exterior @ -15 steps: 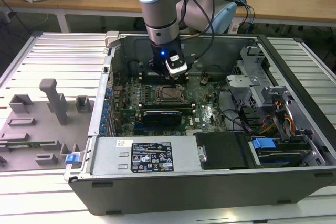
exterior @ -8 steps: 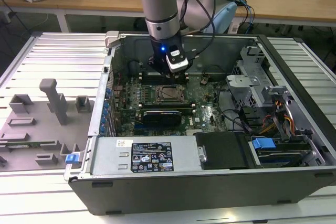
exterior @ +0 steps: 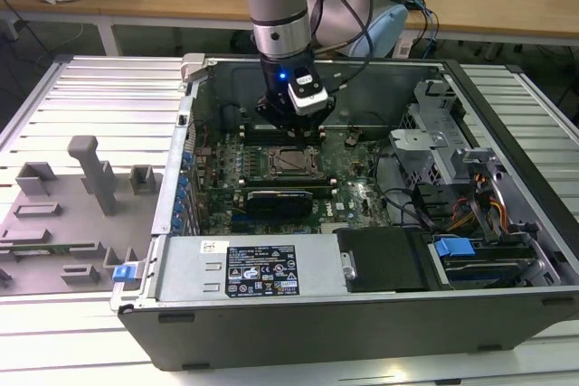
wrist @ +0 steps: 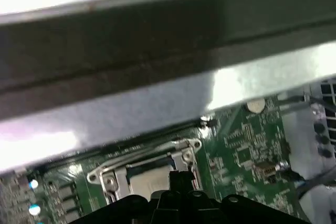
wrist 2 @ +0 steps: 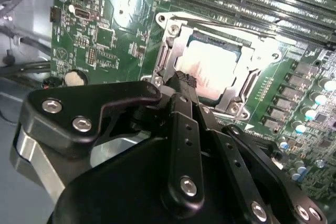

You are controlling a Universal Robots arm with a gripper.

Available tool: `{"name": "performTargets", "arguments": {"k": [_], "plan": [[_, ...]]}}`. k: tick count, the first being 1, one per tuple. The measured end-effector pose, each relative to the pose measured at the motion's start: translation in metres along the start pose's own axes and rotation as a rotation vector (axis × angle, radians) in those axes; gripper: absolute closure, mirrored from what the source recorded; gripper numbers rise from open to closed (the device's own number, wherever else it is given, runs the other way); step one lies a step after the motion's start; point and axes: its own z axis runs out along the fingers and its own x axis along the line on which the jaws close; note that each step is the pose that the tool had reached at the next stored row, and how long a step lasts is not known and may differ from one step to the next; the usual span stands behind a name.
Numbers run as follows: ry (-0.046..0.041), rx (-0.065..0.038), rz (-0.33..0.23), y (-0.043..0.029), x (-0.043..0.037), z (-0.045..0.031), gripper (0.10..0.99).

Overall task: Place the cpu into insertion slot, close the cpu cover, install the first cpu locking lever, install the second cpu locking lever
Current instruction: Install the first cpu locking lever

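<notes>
A grey, silver-jointed robot arm reaches straight down from the far side, wrist vertical. Its black end effector points downward, fingers drawn together at their tips.

My tool hangs inside the open computer case, just above the insertion slot on the green circuit board. The cpu cover lies flat over it.
</notes>
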Motion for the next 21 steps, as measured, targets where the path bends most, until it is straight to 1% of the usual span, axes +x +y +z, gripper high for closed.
{"name": "performTargets", "arguments": {"k": [1,4,5,6,7,8,12,13,14,15,16,18,21], "plan": [[0.0005,0.000,0.000,0.0000,0.0001,-0.0001,0.980],[0.0589,0.015,-0.004,0.0003,-0.0010,0.0007,0.980],[0.0811,0.020,-0.006,0.0004,-0.0014,0.0010,0.980],[0.0995,0.025,-0.008,0.0006,-0.0019,0.0013,0.980],[0.1211,0.030,-0.009,0.0007,-0.0023,0.0015,0.980],[0.1345,0.034,-0.010,0.0008,-0.0025,0.0016,0.980],[0.1352,0.034,-0.011,-0.0007,-0.0028,0.0017,0.980],[0.1352,0.034,-0.011,-0.0021,-0.0032,0.0018,0.980],[0.1354,0.033,-0.010,-0.0052,-0.0040,0.0021,0.980],[0.1365,0.029,-0.010,-0.0097,-0.0050,0.0024,0.980],[0.1372,0.026,-0.010,-0.0117,-0.0055,0.0026,0.980],[0.1393,0.018,-0.009,-0.0153,-0.0064,0.0030,0.980],[0.1435,0.001,-0.010,-0.0193,-0.0074,0.0034,0.980]]}}
